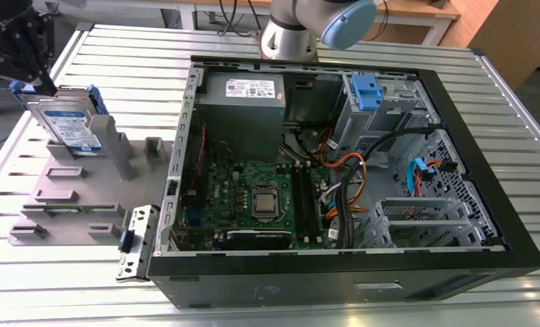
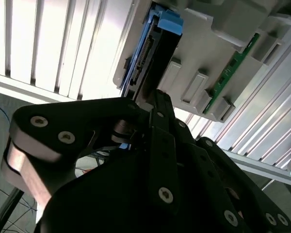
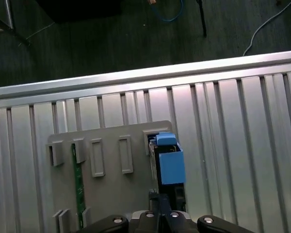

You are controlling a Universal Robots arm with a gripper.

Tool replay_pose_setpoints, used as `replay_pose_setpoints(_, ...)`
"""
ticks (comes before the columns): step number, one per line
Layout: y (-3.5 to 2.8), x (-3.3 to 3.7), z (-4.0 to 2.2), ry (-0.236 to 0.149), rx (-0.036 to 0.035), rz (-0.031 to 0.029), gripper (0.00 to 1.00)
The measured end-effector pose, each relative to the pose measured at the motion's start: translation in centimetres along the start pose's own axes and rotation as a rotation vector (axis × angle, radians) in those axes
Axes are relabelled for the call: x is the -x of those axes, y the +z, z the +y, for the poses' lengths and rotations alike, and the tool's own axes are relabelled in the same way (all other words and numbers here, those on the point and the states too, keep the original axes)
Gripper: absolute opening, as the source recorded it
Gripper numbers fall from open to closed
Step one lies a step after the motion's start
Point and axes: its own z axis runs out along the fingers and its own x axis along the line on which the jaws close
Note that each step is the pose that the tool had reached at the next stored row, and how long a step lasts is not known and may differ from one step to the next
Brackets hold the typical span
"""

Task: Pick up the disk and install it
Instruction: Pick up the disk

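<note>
One disk stands upright in one grey holder on the slatted counter at the exterior view's left, well apart from the one open computer case. The pincer hangs at the disk's upper edge.

In the second wrist view the pincer meets the connector end of the disk, yet whether it grips I cannot tell.

In the first wrist view the disk sits in an end slot of the holder, with one green memory stick in another slot.

A good lift, I judge, wants a square hold and a straight pull along the slot, so the blue rails do not bind.
</note>
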Motion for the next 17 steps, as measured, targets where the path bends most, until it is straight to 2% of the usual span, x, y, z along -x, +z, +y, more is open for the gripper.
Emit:
replay_pose_setpoints(2, -0.01, 0.0, 0.0, -0.025, -0.0001, 0.0008, 0.11)
replay_pose_setpoints(4, -0.02, 0.01, 0.0, -0.045, 0.0005, -0.0033, 0.11)
replay_pose_setpoints(8, -0.01, 0.0, 0.0, -0.069, 0.0022, -0.0274, 0.11)
replay_pose_setpoints(10, -0.01, 0.0, 0.0, -0.075, 0.0039, -0.0509, 0.11)
replay_pose_setpoints(11, -0.01, 0.01, 0.0, -0.076, 0.0042, -0.0544, 0.11)
replay_pose_setpoints(17, -0.01, 0.0, 0.0, -0.082, 0.0044, -0.0549, 0.11)
